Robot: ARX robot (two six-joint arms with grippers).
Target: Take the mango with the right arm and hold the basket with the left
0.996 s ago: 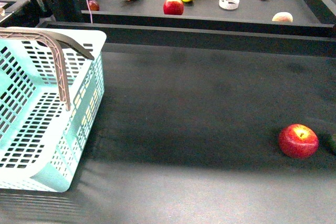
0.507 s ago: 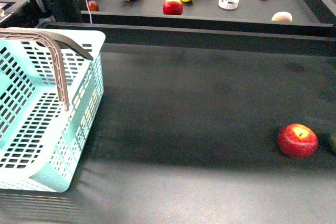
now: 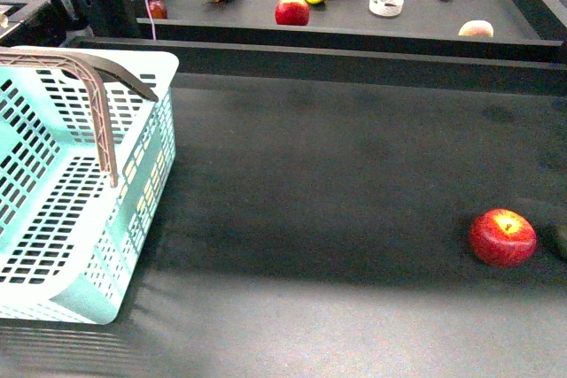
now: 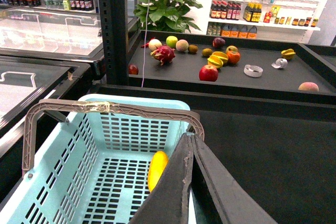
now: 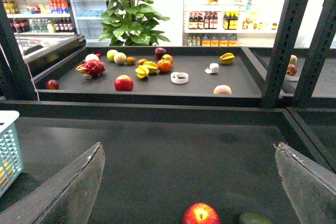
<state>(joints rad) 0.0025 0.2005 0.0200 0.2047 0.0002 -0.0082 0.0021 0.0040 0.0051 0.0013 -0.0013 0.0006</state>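
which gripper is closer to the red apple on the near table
Right. The right gripper hangs open on the near side of the red apple. The left gripper, shut, sits on the near side of the basket at the far left of the table.

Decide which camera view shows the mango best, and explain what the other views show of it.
The left wrist view: the mango lies on the basket floor, partly behind the shut left pincer. The front view shows only the basket's slotted walls, no mango. The right wrist view catches just a basket corner, with a bit of the mango showing through its slots.
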